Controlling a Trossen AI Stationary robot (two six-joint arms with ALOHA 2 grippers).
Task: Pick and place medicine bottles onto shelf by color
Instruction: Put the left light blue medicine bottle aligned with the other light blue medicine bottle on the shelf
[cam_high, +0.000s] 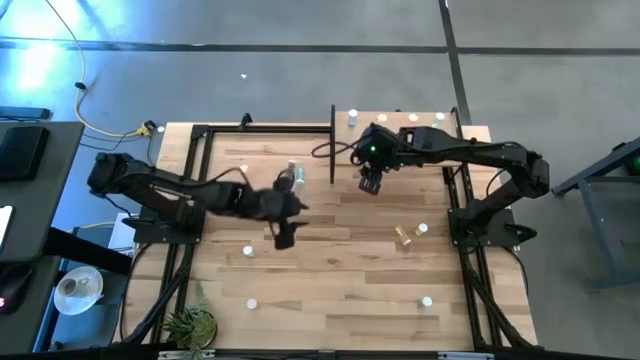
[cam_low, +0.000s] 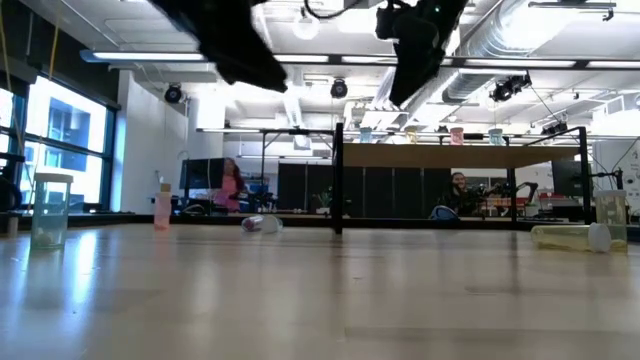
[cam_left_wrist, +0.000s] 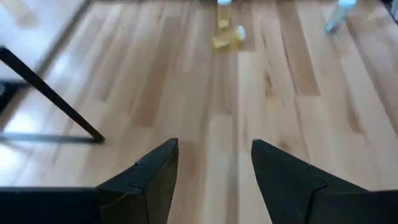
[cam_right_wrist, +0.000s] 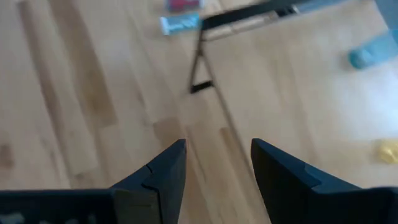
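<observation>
Small white-capped medicine bottles are scattered over the plank table: a red one (cam_high: 289, 175) and a blue one (cam_high: 299, 179) at mid-table, a yellow one lying on its side (cam_high: 403, 236), and single ones (cam_high: 248, 250) (cam_high: 427, 300) nearer the front. Several more stand on the shelf (cam_high: 470, 131), a pale board with black uprights at the far right. My left gripper (cam_high: 284, 240) hangs open above bare planks at mid-table. My right gripper (cam_high: 371, 188) hangs open just in front of the shelf. Nothing is between either pair of fingers (cam_left_wrist: 155, 171) (cam_right_wrist: 163, 168).
A black metal frame (cam_high: 200, 130) runs along the table's far left and down both sides. The shelf's left upright (cam_low: 338, 175) stands near the table's middle. A potted plant (cam_high: 190, 322) sits at the front left corner. Bare planks lie between the scattered bottles.
</observation>
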